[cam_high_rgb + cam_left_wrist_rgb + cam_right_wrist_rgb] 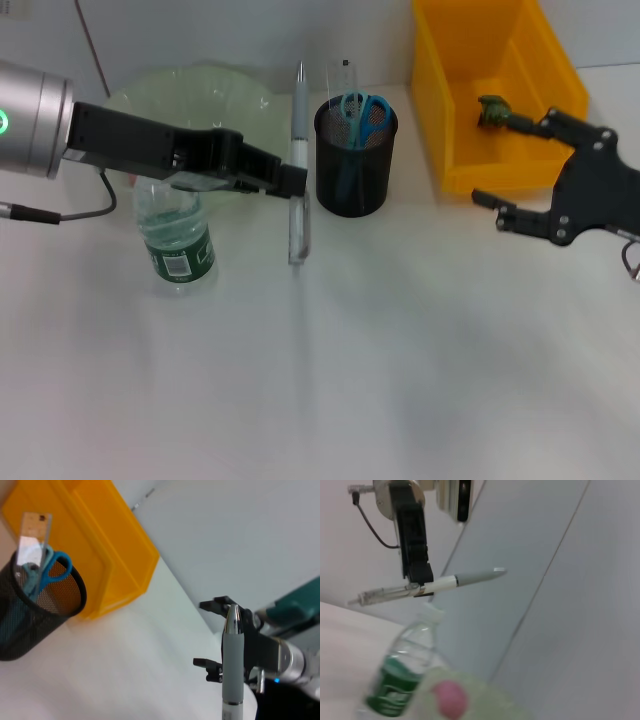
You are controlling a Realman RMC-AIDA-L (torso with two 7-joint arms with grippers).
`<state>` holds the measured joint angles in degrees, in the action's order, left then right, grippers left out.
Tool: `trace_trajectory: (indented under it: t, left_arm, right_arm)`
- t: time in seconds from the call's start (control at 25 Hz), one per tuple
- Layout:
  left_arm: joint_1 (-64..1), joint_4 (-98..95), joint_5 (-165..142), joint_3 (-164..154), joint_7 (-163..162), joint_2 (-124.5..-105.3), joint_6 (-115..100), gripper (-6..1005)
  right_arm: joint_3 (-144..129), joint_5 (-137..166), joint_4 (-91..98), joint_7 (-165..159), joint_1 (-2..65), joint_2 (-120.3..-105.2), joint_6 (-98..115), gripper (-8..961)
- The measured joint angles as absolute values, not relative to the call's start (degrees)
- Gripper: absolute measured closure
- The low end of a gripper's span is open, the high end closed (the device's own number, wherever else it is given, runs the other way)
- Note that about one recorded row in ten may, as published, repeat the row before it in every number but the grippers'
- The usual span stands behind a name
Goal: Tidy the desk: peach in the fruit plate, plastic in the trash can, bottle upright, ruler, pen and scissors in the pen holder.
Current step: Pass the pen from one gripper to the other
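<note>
Aloft, just left of mesh pen holder (356,160): grey-grip pen (298,160) w/ silver tip & clear barrel, clenched mid-body in jaws of left gripper (291,183). Already in holder: blue scissors (364,115), clear ruler (341,78). Upright on bench (400,340): green-label bottle (176,232). Right gripper (520,165) w/ jaws released, by yellow bin (495,90).
</note>
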<state>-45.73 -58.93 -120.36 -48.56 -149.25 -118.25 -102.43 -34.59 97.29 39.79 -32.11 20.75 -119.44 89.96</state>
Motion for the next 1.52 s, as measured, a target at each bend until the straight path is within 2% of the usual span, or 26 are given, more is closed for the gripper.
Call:
trace_trajectory:
  t: [0.4, 0.6, 0.96, 1.52]
  left_arm:
    - [-45.4, -58.27, -117.9, -49.19, -154.6, -118.37, -101.22, 867]
    - [-44.95, -58.0, -117.85, -49.08, -157.12, -118.24, -101.34, 868]
    - [-45.55, -56.14, -115.48, -49.64, -159.05, -118.53, -101.49, 867]
    - [-46.42, -55.98, -114.61, -52.12, -161.78, -118.43, -101.07, 867]
  right_arm:
    - [-34.82, 86.36, 29.78, 1.25, 22.47, -118.86, 88.68, 154]
    - [-34.76, 84.79, 23.83, 11.89, 25.07, -116.5, 91.99, 154]
    - [-35.07, 84.49, 17.7, 27.27, 28.36, -114.13, 96.61, 155]
    - [-39.48, 84.63, 14.73, 38.13, 30.67, -114.73, 98.82, 156]
